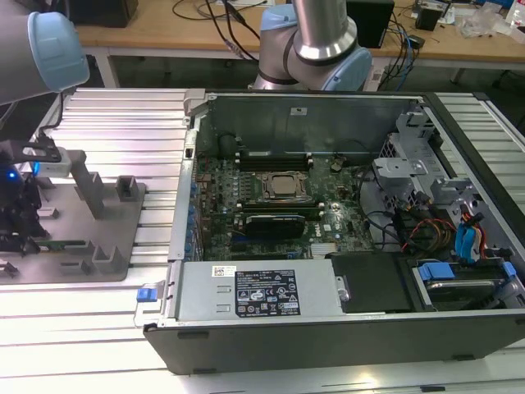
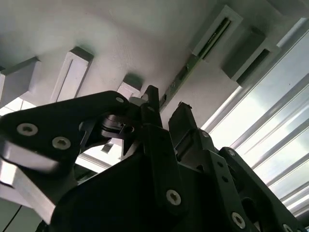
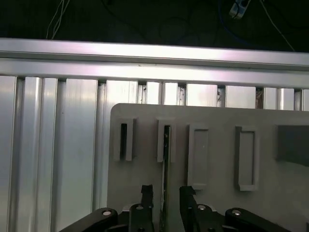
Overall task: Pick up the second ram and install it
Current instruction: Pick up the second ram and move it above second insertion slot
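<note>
**Hand open around RAM stick at fixture, nothing gripped yet**

The hand (image 3: pixel 165 192) is set low over the grey fixture plate (image 3: pixel 217 113). The plate is bolted on the ribbed aluminium table (image 1: pixel 123 111) at the exterior view's left, well apart from the open PC chassis (image 1: pixel 328 349).

The second RAM stick (image 3: pixel 165 166) is stood on its long edge on the plate, with its far end seated in a slotted holder (image 3: pixel 159 145). That is judged deliberate: the stick is kept upright and both flat faces are left free for a pinch. In both wrist views it is seen edge-on, as a thin green line running from the holder into the gap between the fingers (image 3: pixel 147 195).

The fingers are spread, one on each side of the stick. A gap is visible on both sides, so nothing is clamped. The stick is lined up close to the middle of the gap, so centring is judged good.

In the chassis the motherboard (image 1: pixel 271 193) lies flat and is open from above. The long black DIMM slots (image 1: pixel 275 156) run beside the CPU socket (image 1: pixel 283 187). Whether any slot is populated cannot be told.

Work is judged to be at the pick-up stage, with the install not started.
</note>
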{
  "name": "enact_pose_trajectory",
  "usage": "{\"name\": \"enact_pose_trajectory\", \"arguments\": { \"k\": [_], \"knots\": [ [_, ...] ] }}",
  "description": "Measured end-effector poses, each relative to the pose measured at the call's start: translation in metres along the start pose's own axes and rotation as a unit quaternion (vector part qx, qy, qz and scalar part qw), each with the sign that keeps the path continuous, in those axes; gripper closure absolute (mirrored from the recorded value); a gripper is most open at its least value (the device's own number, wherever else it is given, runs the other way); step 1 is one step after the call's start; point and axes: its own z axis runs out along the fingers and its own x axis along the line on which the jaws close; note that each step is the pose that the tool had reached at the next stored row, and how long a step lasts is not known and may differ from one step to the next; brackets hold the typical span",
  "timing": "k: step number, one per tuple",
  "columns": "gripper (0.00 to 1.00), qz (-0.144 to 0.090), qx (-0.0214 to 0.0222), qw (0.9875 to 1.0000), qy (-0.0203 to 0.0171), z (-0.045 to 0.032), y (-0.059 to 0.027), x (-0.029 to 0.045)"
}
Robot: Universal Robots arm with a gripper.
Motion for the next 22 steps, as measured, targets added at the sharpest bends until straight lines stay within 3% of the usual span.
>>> {"name": "enact_pose_trajectory", "arguments": {
  "k": [4,6,12,16,22],
  "knots": [
    [0.66,0.0,0.0,1.0,0.0,0.0007,0.0006,-0.0006],
    [0.75,0.0,0.0,1.0,0.0,0.0008,0.0006,-0.0007],
    [0.75,0.0,0.0,1.0,0.0,-0.0009,0.0006,-0.0008],
    [0.91,0.0,0.0,1.0,0.0,-0.0016,0.0007,-0.0008],
    [0.91,0.014,0.0002,0.9999,-0.0005,-0.0017,0.0007,-0.0008]
  ]
}}
